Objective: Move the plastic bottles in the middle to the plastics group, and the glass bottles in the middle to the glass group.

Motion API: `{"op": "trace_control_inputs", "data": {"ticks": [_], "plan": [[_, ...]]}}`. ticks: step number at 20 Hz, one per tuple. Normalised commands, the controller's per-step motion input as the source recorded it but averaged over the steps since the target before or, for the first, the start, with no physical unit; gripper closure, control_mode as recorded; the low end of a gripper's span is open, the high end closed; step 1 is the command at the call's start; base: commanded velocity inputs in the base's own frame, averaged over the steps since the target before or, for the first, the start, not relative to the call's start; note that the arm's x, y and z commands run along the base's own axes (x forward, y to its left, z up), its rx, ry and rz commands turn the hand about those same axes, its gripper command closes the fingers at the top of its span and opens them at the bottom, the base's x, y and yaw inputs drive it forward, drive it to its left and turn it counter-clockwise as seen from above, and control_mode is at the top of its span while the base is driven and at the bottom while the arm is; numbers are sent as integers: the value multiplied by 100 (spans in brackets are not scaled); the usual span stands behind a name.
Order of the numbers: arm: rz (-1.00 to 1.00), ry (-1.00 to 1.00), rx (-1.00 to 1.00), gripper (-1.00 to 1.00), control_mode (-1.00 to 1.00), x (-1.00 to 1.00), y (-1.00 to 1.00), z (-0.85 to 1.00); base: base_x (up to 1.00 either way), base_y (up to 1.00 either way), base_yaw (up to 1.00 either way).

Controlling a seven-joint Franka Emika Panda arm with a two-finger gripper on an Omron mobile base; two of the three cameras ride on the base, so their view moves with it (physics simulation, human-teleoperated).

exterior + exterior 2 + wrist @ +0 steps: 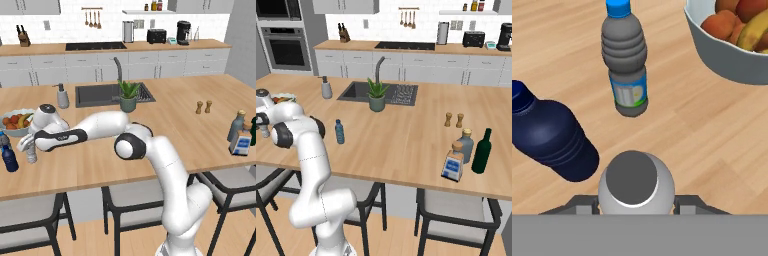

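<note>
My gripper (29, 149) (635, 202) is shut on a small clear-greyish plastic bottle (31, 156) (635, 184), held upright by its upper part at the counter's left end. Right beside it stand the plastics group's dark navy bottle (9, 159) (552, 139) and a blue-capped clear bottle (625, 65). A slim translucent blue plastic bottle (339, 131) stands alone mid-counter. At the right end, the squat cork-stoppered glass bottle (453, 163) (241, 143) stands next to the glass group's tall grey-blue bottle (466, 145) and dark green bottle (482, 151).
A fruit bowl (19, 131) (727, 52) sits just behind the plastics group. A sink (97, 96), a potted plant (128, 96) and a soap dispenser (62, 96) line the far side. Two wooden shakers (454, 119) stand right of centre. Stools sit under the near edge.
</note>
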Motion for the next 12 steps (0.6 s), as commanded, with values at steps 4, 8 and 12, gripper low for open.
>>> {"op": "trace_control_inputs", "data": {"ticks": [4, 8, 12], "plan": [[0, -1, 0, 100, -100, 0, 18, 0, 0, 0, 0], [0, 0, 0, 100, -100, 0, 0, -21, 0, 0, 0], [0, 0, 0, 100, -100, 0, 0, -33, 0, 0, 0]]}}
